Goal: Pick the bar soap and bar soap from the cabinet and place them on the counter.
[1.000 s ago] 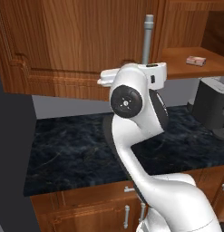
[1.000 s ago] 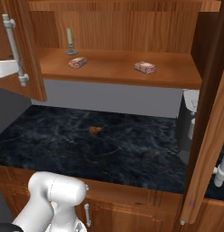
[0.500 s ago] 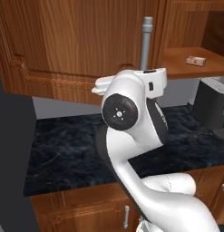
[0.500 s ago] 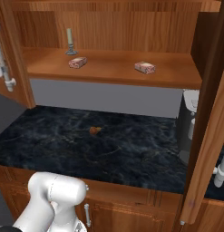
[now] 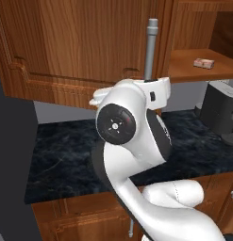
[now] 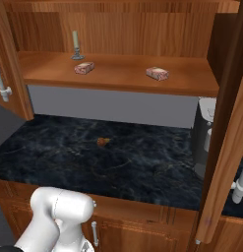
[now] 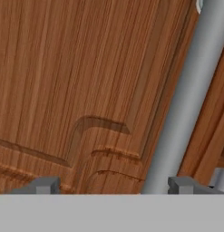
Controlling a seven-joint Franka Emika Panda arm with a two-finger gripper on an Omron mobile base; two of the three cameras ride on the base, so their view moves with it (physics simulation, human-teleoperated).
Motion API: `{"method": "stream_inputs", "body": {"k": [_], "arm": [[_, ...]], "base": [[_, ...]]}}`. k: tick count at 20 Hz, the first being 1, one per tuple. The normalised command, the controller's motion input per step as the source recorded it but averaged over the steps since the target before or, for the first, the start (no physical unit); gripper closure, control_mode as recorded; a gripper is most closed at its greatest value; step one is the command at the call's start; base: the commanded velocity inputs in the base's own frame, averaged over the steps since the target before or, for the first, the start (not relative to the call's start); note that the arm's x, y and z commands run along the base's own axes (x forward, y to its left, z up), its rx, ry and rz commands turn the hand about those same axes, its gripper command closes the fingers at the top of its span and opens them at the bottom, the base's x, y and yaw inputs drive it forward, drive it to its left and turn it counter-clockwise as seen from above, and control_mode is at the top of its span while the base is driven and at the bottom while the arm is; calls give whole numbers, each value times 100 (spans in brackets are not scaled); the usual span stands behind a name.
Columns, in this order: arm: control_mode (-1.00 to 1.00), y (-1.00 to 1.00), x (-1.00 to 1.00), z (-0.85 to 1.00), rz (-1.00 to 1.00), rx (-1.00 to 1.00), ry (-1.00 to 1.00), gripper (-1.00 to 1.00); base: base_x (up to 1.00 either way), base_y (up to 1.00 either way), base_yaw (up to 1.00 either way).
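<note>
nothing has yet been moved to the counter (image 6: pixel 142 162). both doors of the cabinet (image 6: pixel 118 29) are seen swung open in the right base view, so the opening step looks done, while both pick-ups and both placements are judged to be left.

two bars of soap are seen lying flat on the wooden shelf (image 6: pixel 192 81), well apart from each other: one bar soap (image 6: pixel 84 68) near the left, just beside a pale candle (image 6: pixel 75 45) on its grey holder, and the other bar soap (image 6: pixel 157 73) toward the right. the right one is also made out in the left base view.

the gripper (image 7: pixel 114 185) is seen with its two tips set wide apart and nothing between them; the silver door handle (image 7: pixel 188 99) runs close by the right-hand tip, and whether it is touched cannot be told.

the counter is a black marble-look slab with pale veins, carrying a small brown lump (image 6: pixel 102 142) near its middle and a dark appliance (image 5: pixel 221 110) at its right end. brown drawers (image 6: pixel 142 224) are seen below.
</note>
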Motion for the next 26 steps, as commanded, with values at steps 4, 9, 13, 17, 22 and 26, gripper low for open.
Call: {"method": "stream_inputs", "body": {"k": [4, 9, 13, 17, 22, 26], "arm": [[-100, 16, -22, -4, 0, 0, -1, -100], [-100, 10, -32, 0, 0, 0, -7, -100], [-100, -2, -51, 2, 0, 0, -8, -100], [-100, -13, -63, 2, 0, 0, -9, -100], [-100, -34, -58, 3, 0, 2, -7, -100], [-100, -50, -55, 8, 0, 5, -7, -100]], "base": [[0, 0, 0], [0, 0, 0], [0, 0, 0], [0, 0, 0], [0, 0, 0], [0, 0, 0]]}}
